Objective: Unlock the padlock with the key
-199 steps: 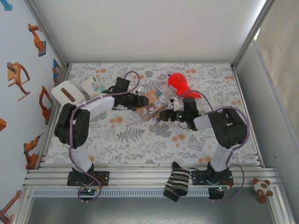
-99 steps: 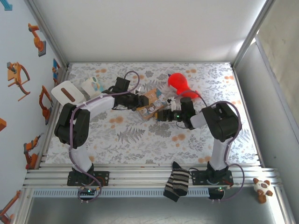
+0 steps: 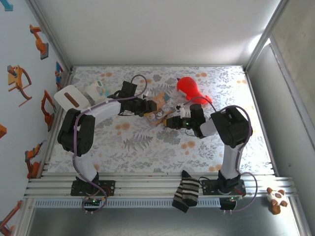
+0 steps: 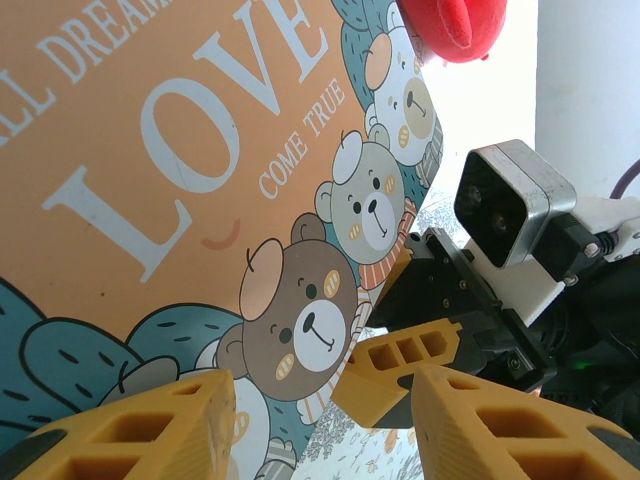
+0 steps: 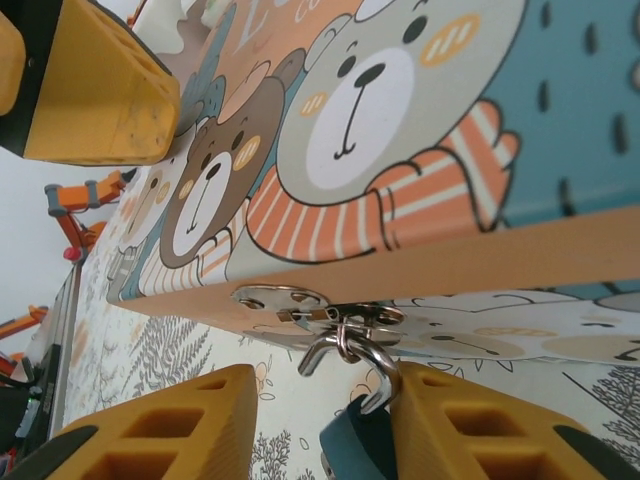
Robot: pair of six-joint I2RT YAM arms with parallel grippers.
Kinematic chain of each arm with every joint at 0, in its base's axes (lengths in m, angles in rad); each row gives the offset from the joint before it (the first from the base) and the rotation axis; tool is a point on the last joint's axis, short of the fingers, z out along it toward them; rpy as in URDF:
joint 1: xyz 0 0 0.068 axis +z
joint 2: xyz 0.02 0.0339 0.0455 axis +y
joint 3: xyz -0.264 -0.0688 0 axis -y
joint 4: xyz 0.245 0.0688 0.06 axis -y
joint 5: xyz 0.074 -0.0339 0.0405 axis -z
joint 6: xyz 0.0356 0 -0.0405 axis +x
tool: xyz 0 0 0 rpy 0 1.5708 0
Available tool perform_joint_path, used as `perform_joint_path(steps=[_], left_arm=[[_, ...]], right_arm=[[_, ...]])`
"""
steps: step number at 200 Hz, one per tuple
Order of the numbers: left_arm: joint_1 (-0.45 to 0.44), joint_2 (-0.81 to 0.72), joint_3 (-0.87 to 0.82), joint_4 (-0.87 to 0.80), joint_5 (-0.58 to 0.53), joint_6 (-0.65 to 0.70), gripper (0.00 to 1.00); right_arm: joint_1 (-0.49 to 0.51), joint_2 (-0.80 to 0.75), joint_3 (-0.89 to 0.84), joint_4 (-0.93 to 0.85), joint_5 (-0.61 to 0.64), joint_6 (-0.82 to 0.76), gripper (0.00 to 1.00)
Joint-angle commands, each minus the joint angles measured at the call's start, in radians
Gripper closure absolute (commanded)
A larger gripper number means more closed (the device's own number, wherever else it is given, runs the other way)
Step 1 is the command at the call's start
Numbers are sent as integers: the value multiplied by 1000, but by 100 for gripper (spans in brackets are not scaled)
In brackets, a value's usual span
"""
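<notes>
Padlock: tiny dark padlock [image 5: 352, 446] with a blue body and a silver shackle. Hung by the shackle from the small metal hasp [image 5: 290, 300] on the tin's front edge, with the body down between the right hand's fingers, near the middle of the desk.

Tin: tan and dark-blue "LOVE" tin box [image 4: 200, 200], printed with cartoon bears. Lay on the floral-patterned desk [image 3: 147, 142], lid up, between the two hands.

Right hand [image 5: 322, 440]: spread apart, clamped on nothing. Reached in low from the right, under the tin's front edge. Met the shackle with the inner face of one yellow finger [image 5: 480, 430] and left a clear gap between the blue body and the other finger.

Left hand [image 4: 322, 425]: half open, perhaps gripping the tin's edge. Pointed its yellow fingertips at the bear-printed lid near a corner and showed one finger over the lid in the right wrist view. Contact with the lid could not be told.

Hands together: came nearly tip to tip at the tin's near corner, from opposite sides.

Surroundings:
- red balloon-shaped toy [image 3: 189, 88] — sat just beyond the tin
- white block with a brown slot [image 3: 71, 97] and small white-and-blue cup [image 3: 97, 89] — stood at the far left
- black-and-white striped sock [image 3: 187, 192] — draped over the near rail
- small brown-and-white plush [image 3: 276, 199] — lay off the desk, lower right
</notes>
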Motion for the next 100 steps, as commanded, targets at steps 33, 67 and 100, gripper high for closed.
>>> perform_joint_path(steps=[33,67,100], left_arm=[[3,31,-1,-31,-15,12,50],[3,30,0,-39,-22,17,50],[3,35,0,-60,-43,28,50]], right_arm=[[-3,-17,-16,33,2,-8,75],[-8,-19,-22,32,12,-5,89],[-19,-33,-38,34,46,8,100]])
